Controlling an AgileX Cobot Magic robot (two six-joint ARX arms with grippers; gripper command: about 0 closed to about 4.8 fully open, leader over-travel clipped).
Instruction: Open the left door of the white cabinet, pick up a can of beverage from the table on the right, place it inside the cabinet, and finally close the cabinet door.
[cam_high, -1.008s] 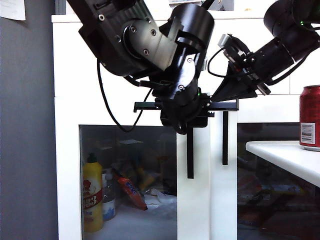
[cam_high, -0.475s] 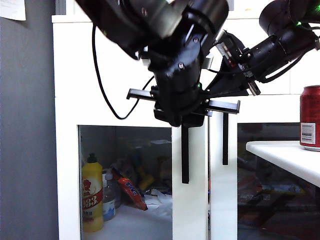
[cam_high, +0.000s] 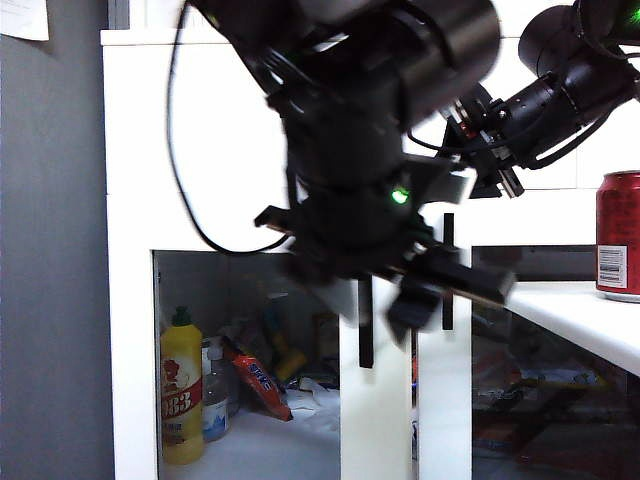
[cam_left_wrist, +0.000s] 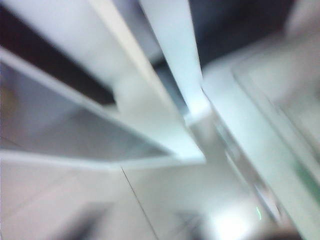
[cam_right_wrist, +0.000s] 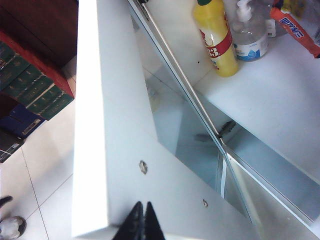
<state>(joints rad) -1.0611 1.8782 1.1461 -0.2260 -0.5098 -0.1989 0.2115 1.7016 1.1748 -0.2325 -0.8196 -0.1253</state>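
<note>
Left door stands partly open, still nearly face-on to the exterior camera, its black handle facing forward; the cabinet interior is seen through the glass, showing a yellow bottle, a clear pump bottle and an orange packet on the shelf. So step one, the opening, looks still under way. Left to do, by my reading: finish opening the door, fetch the can, set it inside, shut the door. The can stands upright on the counter at the right edge of the exterior view, untouched, well apart from both arms. Left gripper hangs just in front of the door's top edge, heavily smeared by motion; its fingers are apart, and nothing appears held. Left wrist view is blurred too: only pale door frame and glass planes and the floor, with the fingers as two dark blurs at the bottom edge. Right gripper sits high, by the cabinet's upper front, right of the left arm in the exterior view; its wrist view shows the fingers pressed together, empty, poised just above the open door's white frame, with the shelf and bottles beyond. Hidden or cut off: the can's right side is cropped, most of the counter lies out of frame, the twin door is partly masked by the counter, and the left arm's bulk covers the drawer front.
</note>
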